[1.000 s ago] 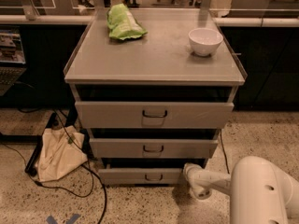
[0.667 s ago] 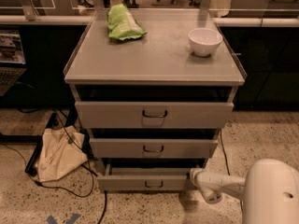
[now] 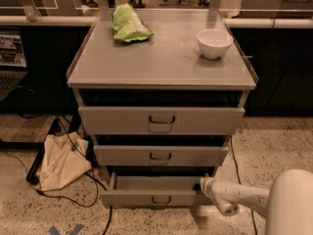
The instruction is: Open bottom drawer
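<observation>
Bottom drawer (image 3: 127,198), the lowest flat grey metal front with a small black loop handle (image 3: 161,199), sits partly pulled out of the grey metal cabinet (image 3: 161,67); we see inside it. The white arm's gripper (image 3: 204,185) is at the drawer's right front corner. Whether it's clamped or released, we can't tell. A white round bowl (image 3: 214,43) and a crumpled green bag (image 3: 128,26) sit on top.

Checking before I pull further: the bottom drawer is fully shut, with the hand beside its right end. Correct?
Not quite. The camera view shows the bottom drawer pulled partly out, with its inside visible. The hand is beside its right end, as you said.
</observation>
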Controlling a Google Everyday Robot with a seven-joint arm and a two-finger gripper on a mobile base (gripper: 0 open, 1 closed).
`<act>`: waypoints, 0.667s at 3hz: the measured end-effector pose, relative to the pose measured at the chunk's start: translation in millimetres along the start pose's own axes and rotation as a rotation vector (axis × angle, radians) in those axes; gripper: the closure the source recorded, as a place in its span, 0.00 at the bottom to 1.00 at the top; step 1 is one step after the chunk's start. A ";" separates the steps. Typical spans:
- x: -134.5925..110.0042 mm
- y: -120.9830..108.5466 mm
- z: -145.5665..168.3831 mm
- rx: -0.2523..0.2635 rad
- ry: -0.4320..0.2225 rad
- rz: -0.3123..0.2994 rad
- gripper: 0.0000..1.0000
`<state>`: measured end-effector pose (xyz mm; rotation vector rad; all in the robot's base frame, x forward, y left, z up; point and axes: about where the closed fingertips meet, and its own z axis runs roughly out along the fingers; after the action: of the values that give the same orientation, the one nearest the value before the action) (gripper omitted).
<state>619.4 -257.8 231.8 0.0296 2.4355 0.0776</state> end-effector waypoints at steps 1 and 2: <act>-3.9 17.8 30.0 0.007 0.041 -0.048 1.00; -4.0 19.5 32.6 0.011 0.049 -0.052 1.00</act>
<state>643.6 -237.0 210.8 -0.0317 2.4843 0.0425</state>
